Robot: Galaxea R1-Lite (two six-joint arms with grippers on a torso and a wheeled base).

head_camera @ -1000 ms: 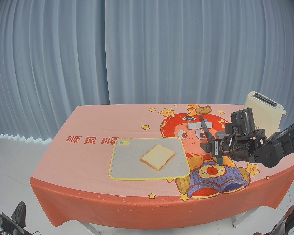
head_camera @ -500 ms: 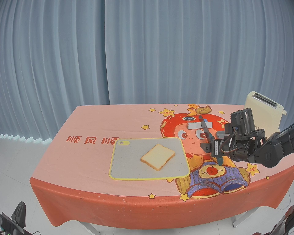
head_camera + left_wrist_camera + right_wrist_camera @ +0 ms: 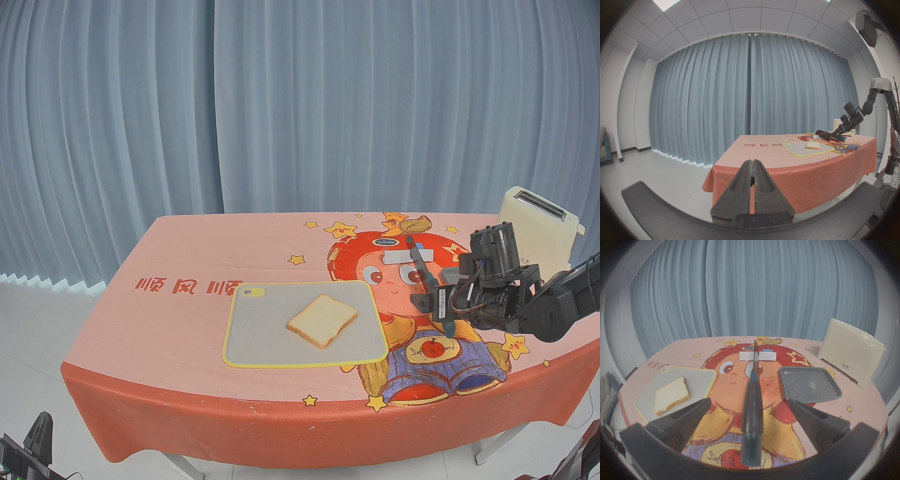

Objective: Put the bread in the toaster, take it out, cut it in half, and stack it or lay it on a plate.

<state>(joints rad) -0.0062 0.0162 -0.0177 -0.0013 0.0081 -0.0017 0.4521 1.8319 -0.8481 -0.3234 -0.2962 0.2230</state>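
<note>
Black fingers of the left end effector (image 3: 752, 167) are pressed together, low and well short of the counter (image 3: 187, 325). On the counter's orange cloth, a grey, yellow-rimmed cutting board (image 3: 262, 337) sits near the front edge. The bread (image 3: 322, 320) lies flat on it, toward the robot's right. To the right of the board, the right end effector (image 3: 748, 402) is spread wide, and the knife (image 3: 752, 415) lies between its fingers, touching neither. The blade points away, across a white tape strip (image 3: 745, 356). Right of the knife is a dark tray (image 3: 809, 385), then the cream toaster (image 3: 851, 351). Behind hangs a blue curtain (image 3: 312, 106).
</note>
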